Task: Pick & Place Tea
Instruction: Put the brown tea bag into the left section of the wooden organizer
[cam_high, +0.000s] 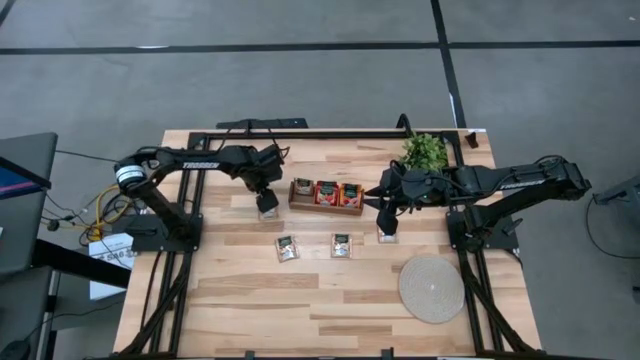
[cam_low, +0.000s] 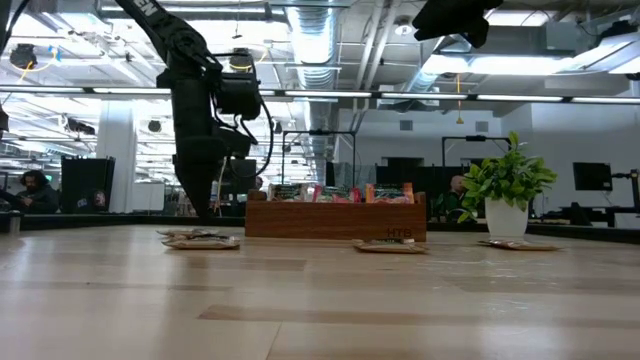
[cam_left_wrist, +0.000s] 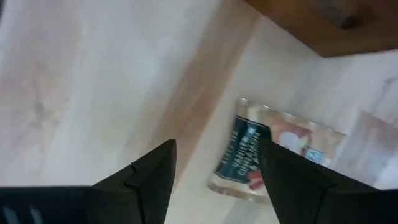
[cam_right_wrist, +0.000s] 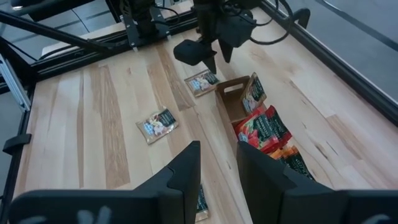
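Red tea sachets stand upright in a wooden box (cam_high: 326, 196) at the table's middle, also in the right wrist view (cam_right_wrist: 264, 127). Flat on the wood lie a sachet (cam_high: 288, 248), a second (cam_high: 341, 245), and a third (cam_left_wrist: 267, 155) just left of the box. My left gripper (cam_high: 266, 198) hangs open over that third sachet, one finger left of it, the other over its middle and not seen touching. My right gripper (cam_high: 386, 226) hovers open off the box's right end. The edge of a sachet (cam_right_wrist: 200, 200) shows low between its fingers.
A potted green plant (cam_high: 425, 152) stands at the far edge behind the right arm. A round woven mat (cam_high: 432, 288) lies near the right front. A black frame runs along the table's far and side edges. Bare wood stretches across the near half.
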